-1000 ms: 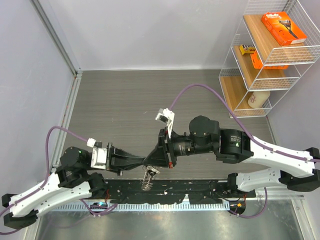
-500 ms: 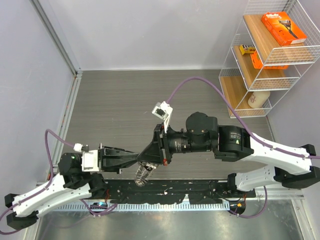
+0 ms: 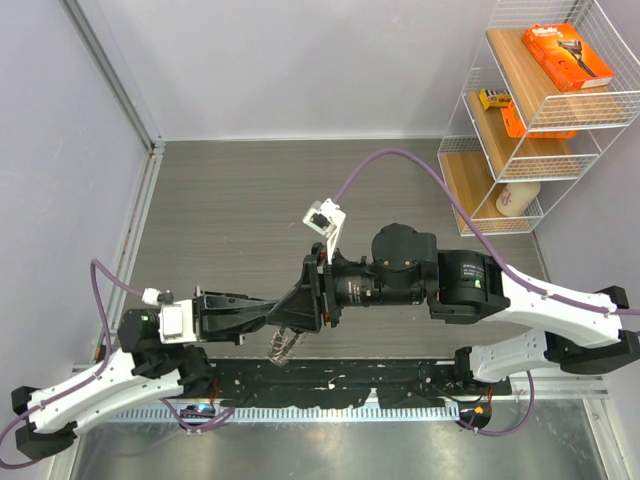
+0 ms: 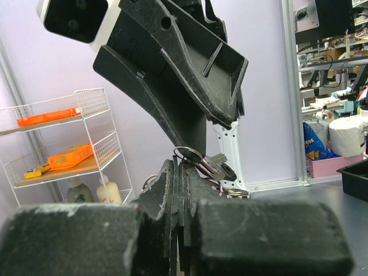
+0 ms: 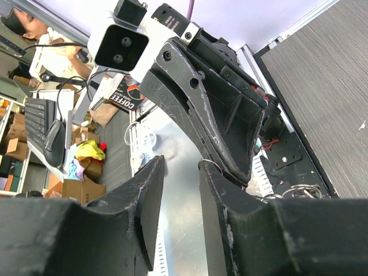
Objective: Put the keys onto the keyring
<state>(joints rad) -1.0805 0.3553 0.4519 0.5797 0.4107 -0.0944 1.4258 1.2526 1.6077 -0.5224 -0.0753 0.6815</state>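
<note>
Silver keys (image 3: 283,346) dangle in a bunch just over the table's near edge, a little left of its middle. They're hanging off the keyring (image 4: 186,153), which is up in the air, clear of the table (image 3: 230,200). My left gripper (image 3: 284,322) is clamped tight on that ring, fingers (image 4: 167,190) pressed together, with the loop poking out above their tips. From the right, my right gripper (image 3: 294,316) meets it tip to tip. On its own wrist view the fingers (image 5: 150,195) stand partly apart with a clear gap between them, and I can't tell whether they touch the ring. Beyond that it's dark grey woodgrain table, and by the far right corner a wire shelf (image 3: 560,110) carries orange boxes (image 3: 566,55).
</note>
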